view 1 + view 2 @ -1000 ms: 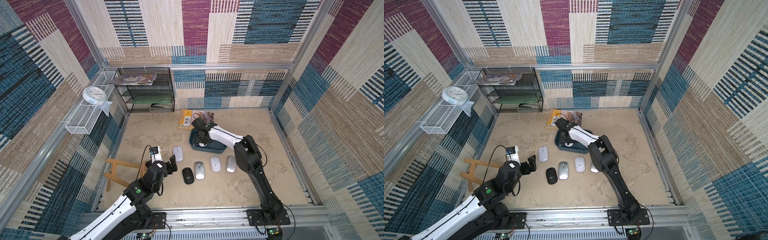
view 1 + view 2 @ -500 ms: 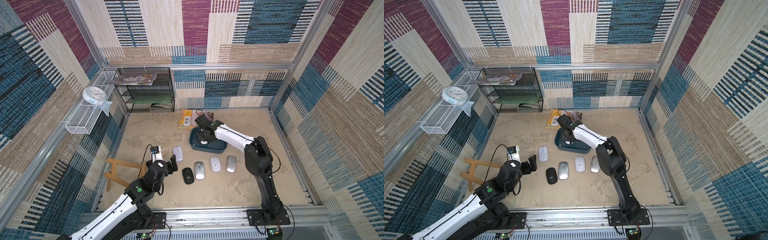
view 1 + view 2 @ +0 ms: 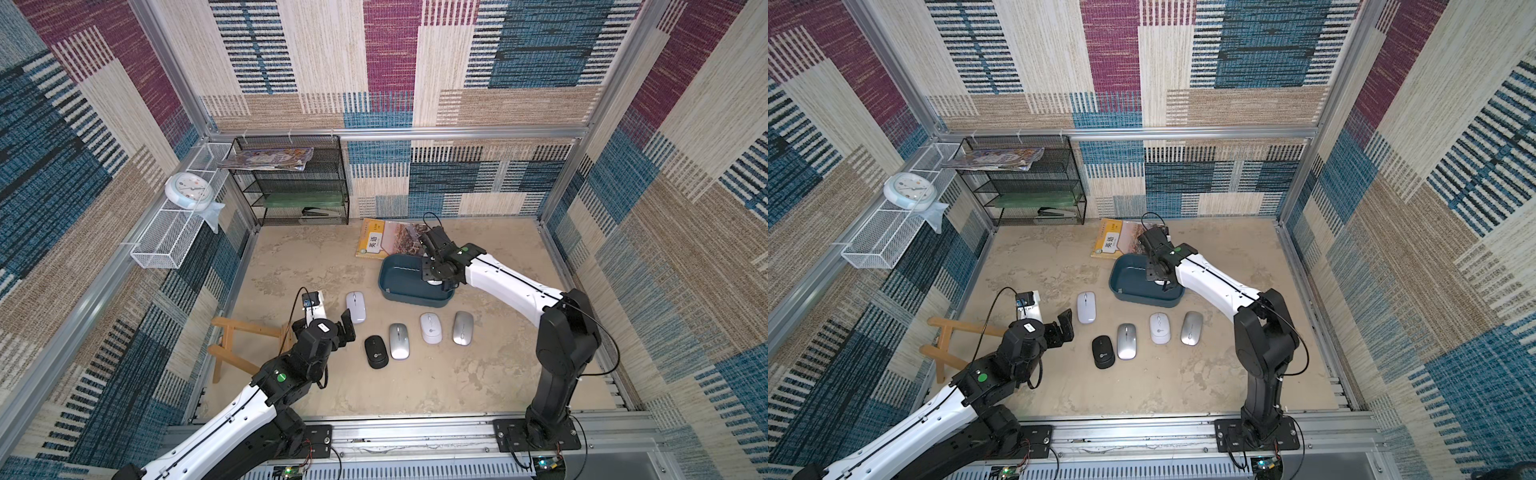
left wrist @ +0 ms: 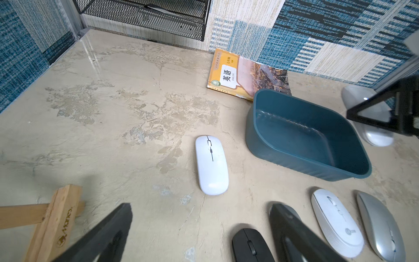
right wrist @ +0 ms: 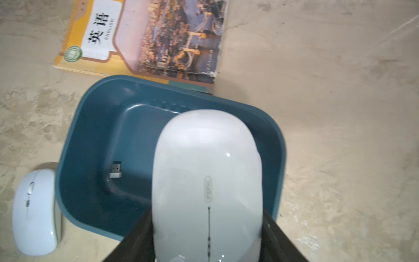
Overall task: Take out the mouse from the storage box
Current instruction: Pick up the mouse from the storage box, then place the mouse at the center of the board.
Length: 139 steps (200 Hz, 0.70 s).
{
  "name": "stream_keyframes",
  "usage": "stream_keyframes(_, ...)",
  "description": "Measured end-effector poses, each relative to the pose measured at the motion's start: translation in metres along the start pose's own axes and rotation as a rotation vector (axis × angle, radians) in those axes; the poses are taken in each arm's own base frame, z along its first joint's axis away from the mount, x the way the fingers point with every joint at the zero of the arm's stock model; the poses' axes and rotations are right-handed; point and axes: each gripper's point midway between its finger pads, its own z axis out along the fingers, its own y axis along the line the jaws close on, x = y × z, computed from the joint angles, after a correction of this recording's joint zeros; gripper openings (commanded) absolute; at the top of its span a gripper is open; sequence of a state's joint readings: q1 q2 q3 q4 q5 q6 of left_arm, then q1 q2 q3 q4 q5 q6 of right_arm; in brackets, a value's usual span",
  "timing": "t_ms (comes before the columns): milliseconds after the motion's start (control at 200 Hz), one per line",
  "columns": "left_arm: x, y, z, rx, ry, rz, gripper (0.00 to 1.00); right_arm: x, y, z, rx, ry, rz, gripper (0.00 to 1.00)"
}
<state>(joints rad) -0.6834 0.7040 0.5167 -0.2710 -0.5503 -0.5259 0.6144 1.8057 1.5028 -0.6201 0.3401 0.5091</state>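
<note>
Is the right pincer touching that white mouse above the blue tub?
Touching. The right wrist view shows the right pincer with its black fingers pressed against both sides of the white mouse, above the storage box.

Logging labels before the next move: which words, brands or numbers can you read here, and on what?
"英语": book cover.
"ENGLISH": same cover, under it.
"Maries": wooden stand, seemingly.
Book's green seal and small print: too small.
Oval logo on held mouse: blurred.
Round logo on ribbed white mouse: unreadable.
Clock face, magazine: too small.
</note>
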Motion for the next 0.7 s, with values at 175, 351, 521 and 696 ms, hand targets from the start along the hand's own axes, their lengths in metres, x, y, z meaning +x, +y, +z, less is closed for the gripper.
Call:
stream_keyframes(175, 0.001, 0.003, 0.002, -0.023, 0.000, 0.012, 0.99, 0.009, -0.038, -0.004, 0.035, 0.000, 0.050, 0.44)
stream_keyframes(351, 0.005, 0.003, 0.007, -0.038, 0.015, 0.029, 0.99, 0.019, -0.070, 0.001, 0.051, 0.010, 0.109, 0.44)
stream_keyframes(521, 0.009, 0.003, 0.011, -0.048, 0.027, 0.042, 0.99, 0.034, -0.089, 0.012, 0.061, 0.041, 0.142, 0.44)
stream_keyframes(696, 0.009, 0.003, 0.015, -0.058, 0.023, 0.046, 0.99, 0.046, -0.106, 0.026, 0.061, 0.068, 0.185, 0.44)
